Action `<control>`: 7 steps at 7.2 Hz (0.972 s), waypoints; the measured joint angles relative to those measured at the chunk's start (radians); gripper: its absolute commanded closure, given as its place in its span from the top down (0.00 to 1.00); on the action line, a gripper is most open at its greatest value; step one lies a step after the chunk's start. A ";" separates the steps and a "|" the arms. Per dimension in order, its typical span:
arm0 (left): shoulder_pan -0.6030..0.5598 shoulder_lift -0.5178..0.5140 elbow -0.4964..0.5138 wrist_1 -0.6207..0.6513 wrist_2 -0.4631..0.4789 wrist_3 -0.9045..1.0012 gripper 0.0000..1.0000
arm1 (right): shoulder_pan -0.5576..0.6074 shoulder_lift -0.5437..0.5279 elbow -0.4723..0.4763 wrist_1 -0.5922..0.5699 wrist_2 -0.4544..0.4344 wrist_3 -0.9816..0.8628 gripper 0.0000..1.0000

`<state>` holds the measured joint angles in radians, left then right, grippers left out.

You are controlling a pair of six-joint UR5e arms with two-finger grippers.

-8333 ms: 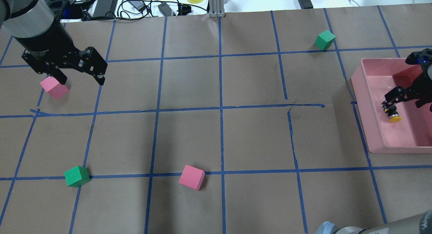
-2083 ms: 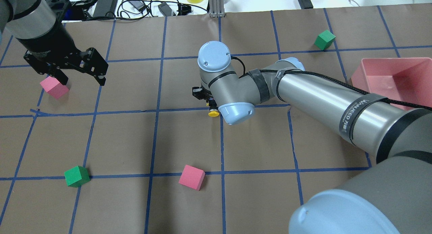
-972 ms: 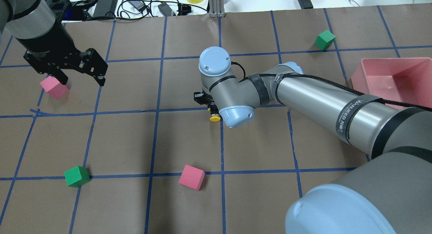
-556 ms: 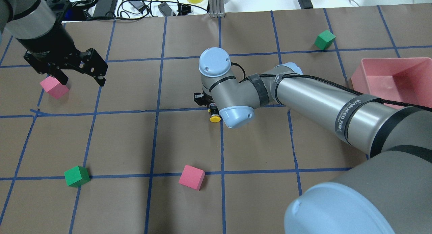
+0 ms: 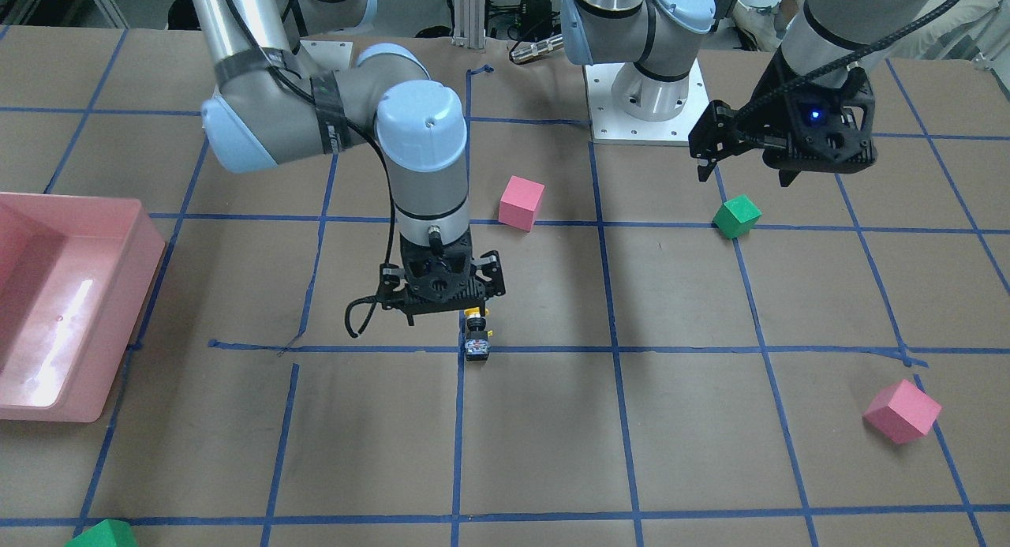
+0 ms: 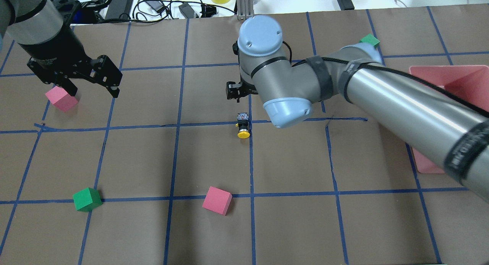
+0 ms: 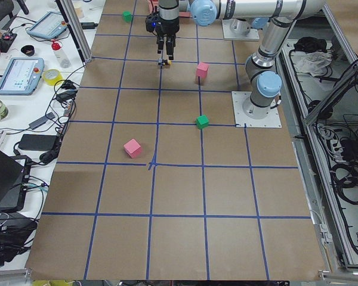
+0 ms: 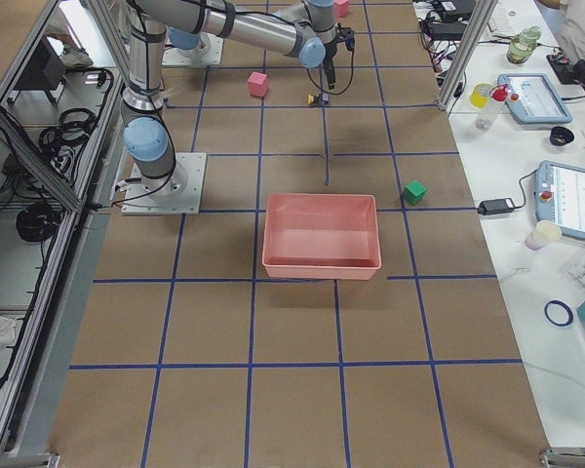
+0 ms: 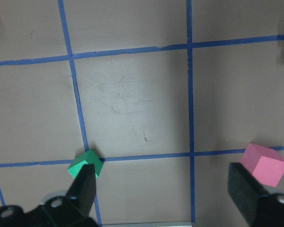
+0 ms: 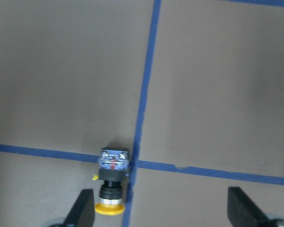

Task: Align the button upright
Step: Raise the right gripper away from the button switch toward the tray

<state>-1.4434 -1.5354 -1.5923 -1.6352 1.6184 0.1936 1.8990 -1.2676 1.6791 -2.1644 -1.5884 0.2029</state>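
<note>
The button (image 6: pixel 243 127) lies on its side on the brown paper at a blue tape crossing near the table's middle, its yellow cap pointing toward the robot. It also shows in the front view (image 5: pixel 476 338) and in the right wrist view (image 10: pixel 111 182). My right gripper (image 5: pixel 439 293) hangs open and empty just above it, apart from it; its fingers (image 10: pixel 83 210) frame the right wrist view. My left gripper (image 6: pixel 91 90) is open and empty, hovering high over bare table to the right of a pink cube (image 6: pixel 62 98) at the far left.
A pink bin (image 6: pixel 470 77) stands at the right edge, partly behind my right arm. A green cube (image 6: pixel 87 199) and a second pink cube (image 6: pixel 217 200) lie toward the front. Another green cube (image 6: pixel 368 39) peeks out at the back right. Cables lie beyond the table's far edge.
My right gripper brought the button from the pink bin to the table's middle, then let go and rose away from it. The button now lies free. The left arm has not moved.
</note>
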 measured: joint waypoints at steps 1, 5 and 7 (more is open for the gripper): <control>0.000 0.000 0.000 0.000 0.000 0.001 1.00 | -0.075 -0.113 -0.002 0.151 -0.001 -0.079 1.00; 0.001 0.000 0.002 0.000 0.000 0.001 1.00 | -0.188 -0.389 -0.025 0.446 -0.024 -0.180 1.00; 0.001 0.000 0.002 0.003 0.000 0.001 1.00 | -0.192 -0.398 -0.068 0.520 -0.026 -0.182 1.00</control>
<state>-1.4420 -1.5355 -1.5908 -1.6319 1.6183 0.1948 1.7071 -1.6654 1.6113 -1.6444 -1.6144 0.0207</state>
